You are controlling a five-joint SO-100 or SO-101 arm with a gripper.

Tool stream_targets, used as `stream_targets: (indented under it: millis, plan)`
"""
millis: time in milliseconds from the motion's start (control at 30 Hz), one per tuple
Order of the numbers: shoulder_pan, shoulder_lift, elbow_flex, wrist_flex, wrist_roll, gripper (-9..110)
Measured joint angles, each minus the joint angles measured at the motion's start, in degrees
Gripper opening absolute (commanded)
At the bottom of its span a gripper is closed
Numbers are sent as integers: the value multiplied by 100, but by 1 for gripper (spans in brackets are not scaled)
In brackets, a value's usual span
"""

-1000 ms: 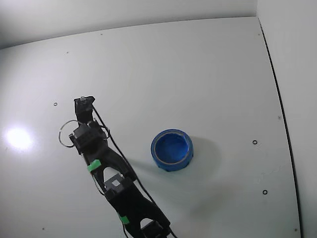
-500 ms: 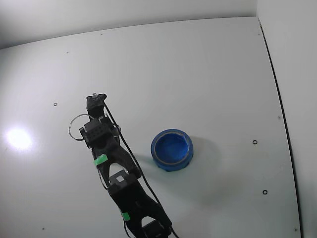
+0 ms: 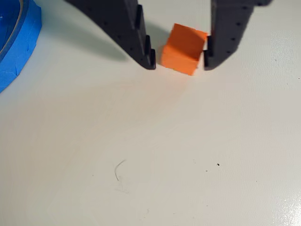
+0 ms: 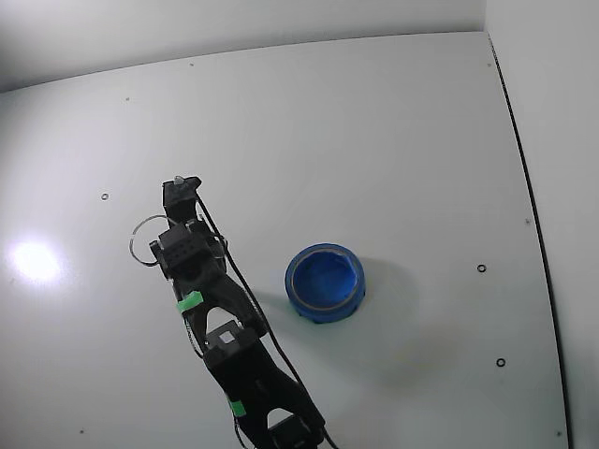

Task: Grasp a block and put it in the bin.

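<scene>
The wrist view alone shows the block [image 3: 184, 49]: a small orange-red cube with plain faces, turned slightly askew, resting on the white desk [image 3: 188, 155] between the two black jaws of the gripper [image 3: 178, 63]. The jaws stand apart; the right one looks to be touching the cube, the left just beside it. A slice of the blue bin [image 3: 16, 40] shows at the left edge. In the fixed view the block is hidden behind the arm [image 4: 220, 327], but the whole bin [image 4: 324, 282] appears, round and thick-rimmed, to the right of the arm, apart from the gripper
</scene>
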Motion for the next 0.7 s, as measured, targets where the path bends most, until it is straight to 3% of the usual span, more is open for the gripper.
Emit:
stream_targets:
  millis: [300, 700]
  plan:
    - [0, 0, 0, 0, 0, 1]
    - [-9, 149, 492, 0, 0, 19]
